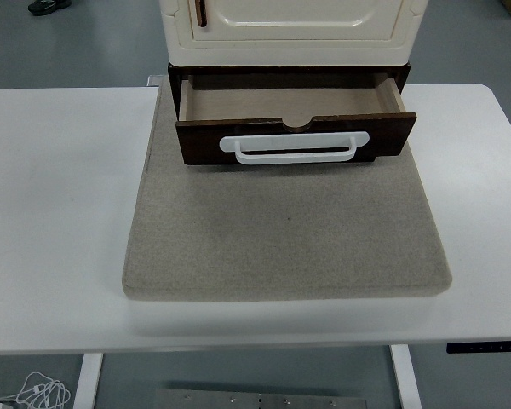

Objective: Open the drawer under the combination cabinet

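Observation:
A cream cabinet [289, 30] stands at the back of the table on a dark brown base. Its dark wooden drawer [294, 136] is pulled out toward me, and the inside shows bare. A white bar handle [294, 146] runs across the drawer's front. Neither of my hands shows in the head view.
The cabinet stands on a grey-beige felt mat [285, 230] that covers the middle of the white table [51, 213]. A dark control panel [485, 346] sits on the table's front edge at the right. White cables [34, 392] lie on the floor at the lower left.

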{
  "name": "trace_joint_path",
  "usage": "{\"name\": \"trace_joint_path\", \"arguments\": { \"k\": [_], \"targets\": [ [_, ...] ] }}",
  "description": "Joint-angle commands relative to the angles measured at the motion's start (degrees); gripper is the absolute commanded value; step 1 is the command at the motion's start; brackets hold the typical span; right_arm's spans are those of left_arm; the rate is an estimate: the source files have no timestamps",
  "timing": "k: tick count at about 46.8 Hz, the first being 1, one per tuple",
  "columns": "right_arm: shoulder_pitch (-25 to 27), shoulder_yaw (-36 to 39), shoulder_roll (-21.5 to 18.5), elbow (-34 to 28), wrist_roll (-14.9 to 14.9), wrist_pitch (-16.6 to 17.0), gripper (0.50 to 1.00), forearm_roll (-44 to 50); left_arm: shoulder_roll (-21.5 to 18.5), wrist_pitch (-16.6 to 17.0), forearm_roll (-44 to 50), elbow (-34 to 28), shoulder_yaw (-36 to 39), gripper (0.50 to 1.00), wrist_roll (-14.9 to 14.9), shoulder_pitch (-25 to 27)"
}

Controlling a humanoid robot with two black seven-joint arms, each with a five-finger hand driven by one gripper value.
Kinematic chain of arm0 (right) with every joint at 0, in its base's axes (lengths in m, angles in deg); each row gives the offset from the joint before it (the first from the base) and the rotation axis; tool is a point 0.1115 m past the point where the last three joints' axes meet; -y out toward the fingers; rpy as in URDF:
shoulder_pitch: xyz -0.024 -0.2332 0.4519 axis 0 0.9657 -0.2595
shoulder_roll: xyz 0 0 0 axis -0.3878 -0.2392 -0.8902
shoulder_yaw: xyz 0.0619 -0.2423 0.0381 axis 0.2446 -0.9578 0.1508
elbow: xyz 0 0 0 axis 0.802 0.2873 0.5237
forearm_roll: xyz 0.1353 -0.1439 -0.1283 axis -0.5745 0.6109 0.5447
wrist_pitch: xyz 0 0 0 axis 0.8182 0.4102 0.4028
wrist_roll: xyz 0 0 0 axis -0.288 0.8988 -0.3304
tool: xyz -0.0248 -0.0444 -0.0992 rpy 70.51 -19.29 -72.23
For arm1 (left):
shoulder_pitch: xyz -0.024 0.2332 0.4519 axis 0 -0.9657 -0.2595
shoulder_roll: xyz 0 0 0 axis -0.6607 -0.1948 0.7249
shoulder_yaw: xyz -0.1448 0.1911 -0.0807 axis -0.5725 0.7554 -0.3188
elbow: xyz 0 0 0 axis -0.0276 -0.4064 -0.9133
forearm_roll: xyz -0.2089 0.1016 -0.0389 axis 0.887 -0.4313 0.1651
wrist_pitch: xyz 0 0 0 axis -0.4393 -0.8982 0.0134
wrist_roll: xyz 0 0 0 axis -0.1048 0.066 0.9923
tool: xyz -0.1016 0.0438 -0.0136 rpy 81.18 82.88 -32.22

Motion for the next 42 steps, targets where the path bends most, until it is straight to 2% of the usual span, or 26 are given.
{"name": "trace_joint_path", "arguments": {
  "k": [1, 7, 14, 19, 22, 33, 42],
  "targets": [
    [-0.01, -0.02, 0.00, 0.00, -0.01, 0.03, 0.926, 0.00, 0.30, 0.66, 1.76, -0.04, -0.21, 1.000, -0.05, -4.04],
    [-0.10, 0.07, 0.00, 0.00, -0.01, 0.03, 0.926, 0.00, 2.05, 0.93, 6.42, -0.04, -0.03, 1.000, -0.75, -9.40],
    [-0.01, -0.02, 0.00, 0.09, -0.01, 0.03, 0.926, 0.00, 5.74, 2.24, 7.05, 0.05, -0.21, 1.000, -0.67, -14.68],
    [-0.01, -0.02, 0.00, 0.09, -0.01, 0.47, 0.926, 0.00, 7.94, 4.88, 8.53, 0.49, -0.30, 1.000, -0.76, -16.35],
    [-0.01, -0.02, 0.00, 0.09, -0.01, 0.38, 0.926, 0.00, 9.61, 5.23, 11.08, 1.36, -0.30, 1.000, -0.84, -17.49],
    [0.34, -0.02, 0.00, 0.26, -0.19, 0.64, 0.926, 0.17, 15.76, 5.24, 16.53, 5.23, -0.47, 1.000, -1.02, -21.18],
    [0.34, -0.02, 0.00, 0.35, -0.19, 0.64, 0.926, 0.17, 17.61, 4.62, 22.42, 5.67, -1.53, 1.000, -0.93, -24.96]
  ]
}}
